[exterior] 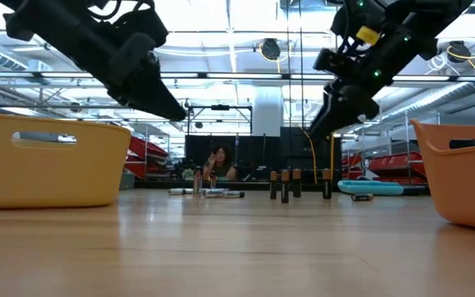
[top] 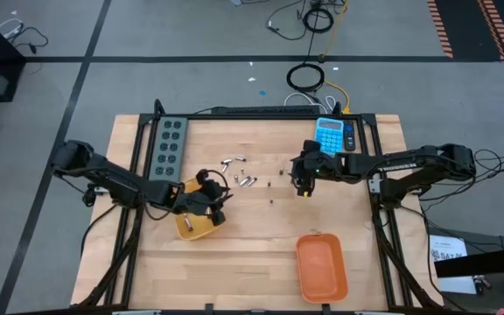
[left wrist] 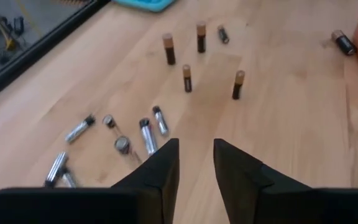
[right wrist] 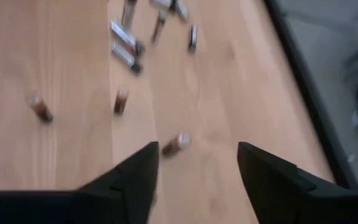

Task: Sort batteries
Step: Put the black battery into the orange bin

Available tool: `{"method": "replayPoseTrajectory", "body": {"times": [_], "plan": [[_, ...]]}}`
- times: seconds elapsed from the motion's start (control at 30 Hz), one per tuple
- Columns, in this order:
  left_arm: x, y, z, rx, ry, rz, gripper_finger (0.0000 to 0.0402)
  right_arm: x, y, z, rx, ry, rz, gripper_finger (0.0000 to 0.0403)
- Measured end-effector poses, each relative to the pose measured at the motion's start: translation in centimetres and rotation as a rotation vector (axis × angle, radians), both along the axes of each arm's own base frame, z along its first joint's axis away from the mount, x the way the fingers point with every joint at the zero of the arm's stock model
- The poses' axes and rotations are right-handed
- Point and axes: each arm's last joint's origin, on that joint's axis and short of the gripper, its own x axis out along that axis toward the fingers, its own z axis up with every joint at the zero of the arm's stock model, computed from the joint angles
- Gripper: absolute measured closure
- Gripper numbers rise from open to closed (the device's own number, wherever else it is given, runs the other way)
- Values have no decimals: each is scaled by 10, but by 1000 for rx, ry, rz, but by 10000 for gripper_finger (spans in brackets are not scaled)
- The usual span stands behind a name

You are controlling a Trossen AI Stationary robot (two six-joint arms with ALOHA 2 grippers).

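Note:
Silvery batteries [top: 234,168] lie on their sides on the table's far middle, also seen in the left wrist view [left wrist: 145,134]. Several smaller dark batteries [left wrist: 185,78] stand on end to their right [exterior: 291,186]; two dark batteries lie on their sides. My left gripper [left wrist: 196,146] hovers slightly open over the far edge of the yellow tray [top: 195,223], its fingers pointing at the silvery batteries, nothing between them. My right gripper [right wrist: 197,149] hangs open above the dark batteries [top: 274,182], clear of the table, also empty.
An orange tray [top: 322,267] stands near the front right. A blue calculator [top: 328,134] and a grey power strip [top: 169,144] lie along the far edge. Bare wood lies between the two trays. A person shows in the room beyond the table [exterior: 218,163].

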Motion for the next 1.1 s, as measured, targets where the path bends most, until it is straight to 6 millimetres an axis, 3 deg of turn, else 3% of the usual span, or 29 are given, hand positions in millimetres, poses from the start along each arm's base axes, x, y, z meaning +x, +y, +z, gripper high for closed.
{"method": "replayPoseTrajectory", "body": {"times": [0.13,0.37,0.8,1.1], "plan": [[8,-3,-2,36,-42,-36,299,-5,1,-5,79,35,-74,166],[15,-4,1,86,-95,-72,300,-7,1,-8,120,18,-116,175],[16,-4,3,117,-113,-65,300,-20,2,-37,204,-35,-123,178],[19,-4,9,167,-157,-69,300,-11,1,-61,228,-32,-113,179]]}}
